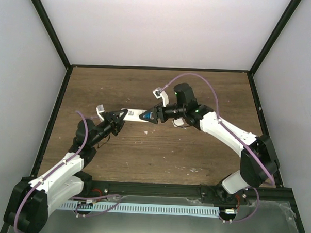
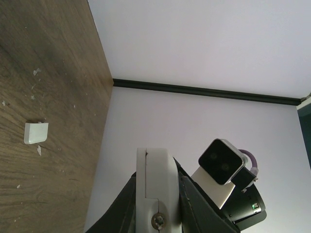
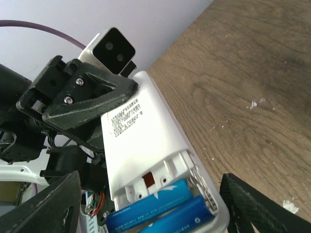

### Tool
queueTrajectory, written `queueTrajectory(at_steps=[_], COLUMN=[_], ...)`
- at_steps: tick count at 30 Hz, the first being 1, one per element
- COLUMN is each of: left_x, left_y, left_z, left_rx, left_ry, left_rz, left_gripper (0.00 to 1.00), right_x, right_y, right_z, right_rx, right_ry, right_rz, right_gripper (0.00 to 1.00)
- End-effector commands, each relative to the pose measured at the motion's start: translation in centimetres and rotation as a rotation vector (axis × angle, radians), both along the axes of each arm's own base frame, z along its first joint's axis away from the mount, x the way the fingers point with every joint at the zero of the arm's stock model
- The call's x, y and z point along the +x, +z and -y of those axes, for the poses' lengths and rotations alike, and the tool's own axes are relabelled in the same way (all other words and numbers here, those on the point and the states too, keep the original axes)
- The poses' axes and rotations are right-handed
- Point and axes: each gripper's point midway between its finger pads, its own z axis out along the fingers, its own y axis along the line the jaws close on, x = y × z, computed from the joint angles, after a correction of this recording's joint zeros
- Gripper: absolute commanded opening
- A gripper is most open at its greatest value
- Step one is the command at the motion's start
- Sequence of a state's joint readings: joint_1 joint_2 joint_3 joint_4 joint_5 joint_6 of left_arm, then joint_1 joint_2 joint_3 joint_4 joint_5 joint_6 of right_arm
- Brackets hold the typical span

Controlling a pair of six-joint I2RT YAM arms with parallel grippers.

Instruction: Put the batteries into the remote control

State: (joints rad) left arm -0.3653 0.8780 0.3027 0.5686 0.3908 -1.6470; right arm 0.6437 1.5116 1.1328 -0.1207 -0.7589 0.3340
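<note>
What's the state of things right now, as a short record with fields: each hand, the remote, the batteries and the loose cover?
left hand: shut on one end of the remote control, holding it above the table
right hand: open, straddling the battery end of the remote control
remote control: held level between the two hands, compartment uncovered
batteries: two, blue, lying side by side in the open compartment
cover: off, lying flat on the table, apart from both hands

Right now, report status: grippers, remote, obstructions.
Left gripper shut on remote control. Right gripper open astride its battery end. Both batteries in open bay. Cover loose on table, clear.
</note>
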Motion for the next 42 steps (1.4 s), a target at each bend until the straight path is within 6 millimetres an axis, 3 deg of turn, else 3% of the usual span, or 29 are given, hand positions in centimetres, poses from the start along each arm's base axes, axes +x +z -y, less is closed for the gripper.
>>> queueTrajectory(at_steps=[1, 7, 18, 28, 42], left_x=[-0.3, -0.3, -0.5, -0.5, -0.4], left_y=[1.9, 1.7, 1.4, 1.3, 1.2], left_z=[0.1, -0.1, -0.3, -0.4, -0.4], left_rx=[-0.036, -0.04, -0.042, -0.042, -0.042], left_ry=[-0.011, -0.007, -0.006, 0.001, 0.002], left_rz=[0.057, 0.054, 0.052, 0.049, 0.043], left_gripper=[0.0, 0.0, 0.0, 0.0, 0.0], right_x=[-0.4, -0.7, -0.5, -1.0, -1.0], right_y=[2.0, 1.4, 2.6, 2.3, 2.0], right_z=[0.2, 0.6, 0.9, 0.7, 0.6], right_rx=[0.016, 0.004, 0.038, 0.036, 0.024], right_ry=[0.016, 0.014, 0.003, 0.04, 0.043], right_rz=[0.003, -0.021, -0.035, -0.062, -0.062], right_gripper=[0.7, 0.7, 0.67, 0.57, 0.5])
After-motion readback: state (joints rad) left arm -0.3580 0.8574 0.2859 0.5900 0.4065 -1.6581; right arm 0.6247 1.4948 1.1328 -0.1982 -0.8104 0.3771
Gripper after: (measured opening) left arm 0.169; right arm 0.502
